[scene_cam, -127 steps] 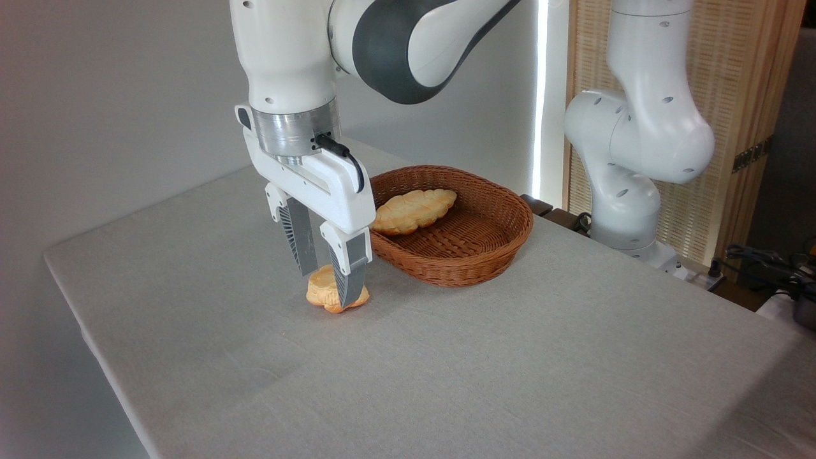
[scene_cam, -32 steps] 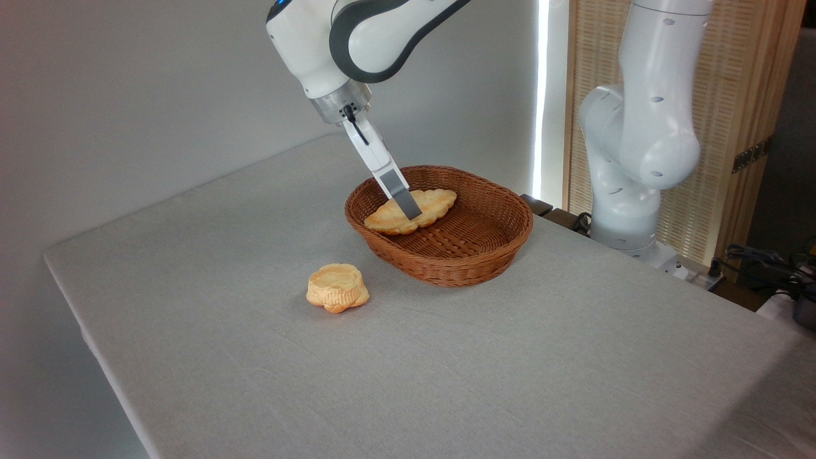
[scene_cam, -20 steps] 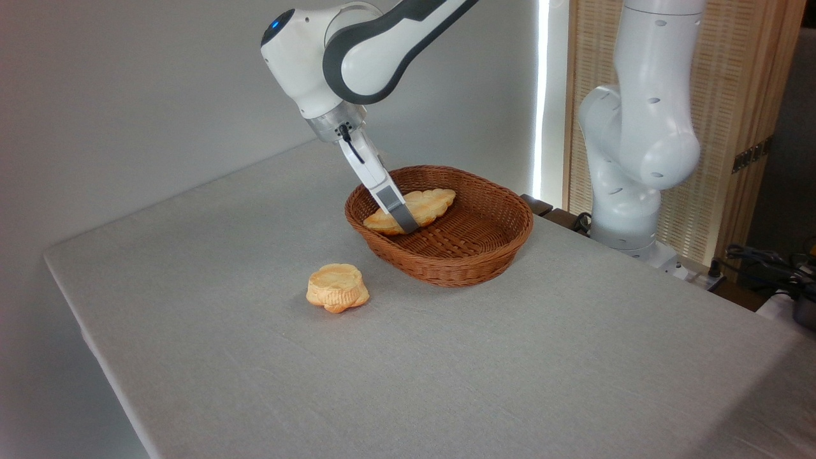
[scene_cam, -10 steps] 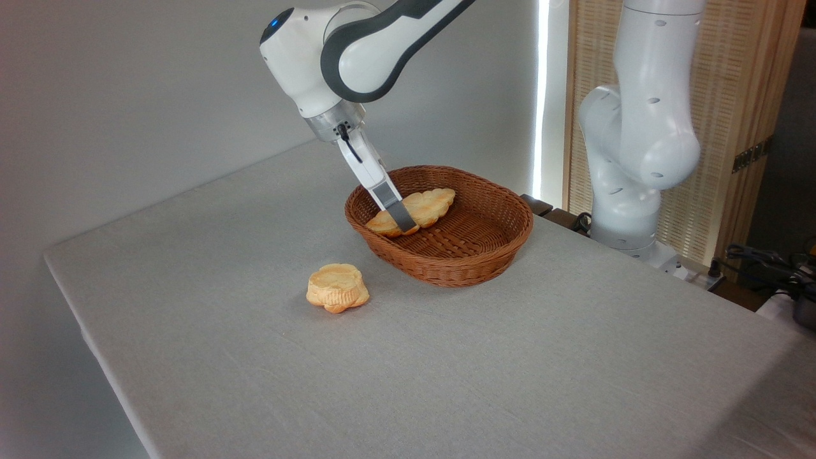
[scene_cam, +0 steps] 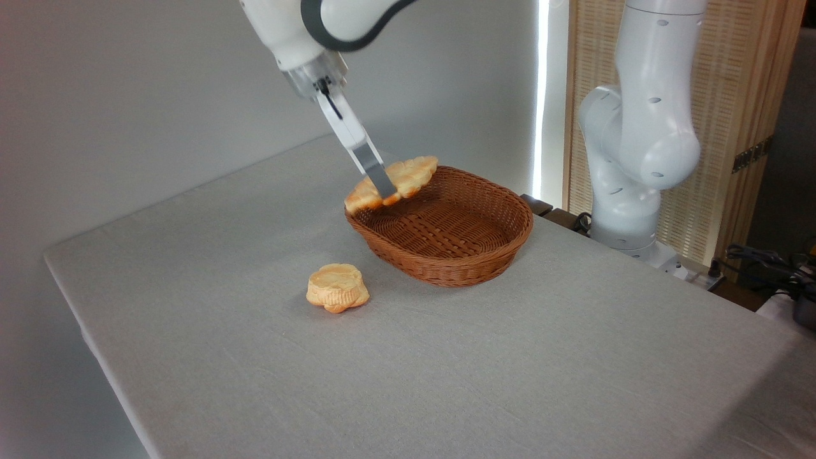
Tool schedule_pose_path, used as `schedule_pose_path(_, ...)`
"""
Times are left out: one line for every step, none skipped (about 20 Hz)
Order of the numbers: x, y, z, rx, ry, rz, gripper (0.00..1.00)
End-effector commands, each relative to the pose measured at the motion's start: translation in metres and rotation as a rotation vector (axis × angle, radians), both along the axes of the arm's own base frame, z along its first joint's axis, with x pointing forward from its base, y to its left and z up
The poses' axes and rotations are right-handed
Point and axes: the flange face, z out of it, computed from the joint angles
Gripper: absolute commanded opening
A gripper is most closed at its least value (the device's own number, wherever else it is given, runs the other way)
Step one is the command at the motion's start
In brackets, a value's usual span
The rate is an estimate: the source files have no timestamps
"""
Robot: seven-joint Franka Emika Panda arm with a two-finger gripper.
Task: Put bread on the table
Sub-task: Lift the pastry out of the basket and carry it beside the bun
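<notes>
The braided bread loaf [scene_cam: 400, 182] is held clamped in the gripper [scene_cam: 381, 189] near its middle, above the wicker basket's [scene_cam: 459, 261] left rim, its long axis tilted up rightward, with bare table [scene_cam: 255, 210] lying leftward.

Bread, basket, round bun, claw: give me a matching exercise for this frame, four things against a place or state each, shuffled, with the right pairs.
Things:
1. bread
2. basket
3. round bun
4. claw

States:
A. lying on the table left of the basket
B. shut on the loaf
C. lifted clear, above the rim
D. nothing left inside

Pairs: 1-C, 2-D, 3-A, 4-B
</notes>
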Motion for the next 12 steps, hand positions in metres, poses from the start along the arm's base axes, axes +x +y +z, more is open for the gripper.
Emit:
schedule_pose_path(0.017, 0.017, 0.037, -0.023, -0.024, 0.051, 0.46)
schedule_pose_path(0.023, 0.021, 0.043, -0.038, -0.038, 0.064, 0.46)
schedule_pose_path(0.030, 0.025, 0.046, -0.052, -0.048, 0.079, 0.46)
schedule_pose_path(0.039, 0.030, 0.047, -0.067, -0.071, 0.096, 0.46)
schedule_pose_path(0.050, 0.033, 0.047, -0.088, -0.106, 0.114, 0.46)
schedule_pose_path(0.058, 0.034, 0.044, -0.101, -0.137, 0.124, 0.46)
schedule_pose_path(0.070, 0.040, 0.042, -0.118, -0.169, 0.148, 0.46)
schedule_pose_path(0.083, 0.049, 0.041, -0.138, -0.208, 0.177, 0.47)
schedule_pose_path(0.092, 0.050, 0.043, -0.160, -0.254, 0.194, 0.48)
schedule_pose_path(0.102, 0.052, 0.039, -0.176, -0.286, 0.212, 0.49)
schedule_pose_path(0.111, 0.055, 0.038, -0.189, -0.317, 0.227, 0.51)
schedule_pose_path(0.118, 0.054, 0.033, -0.197, -0.339, 0.236, 0.56)
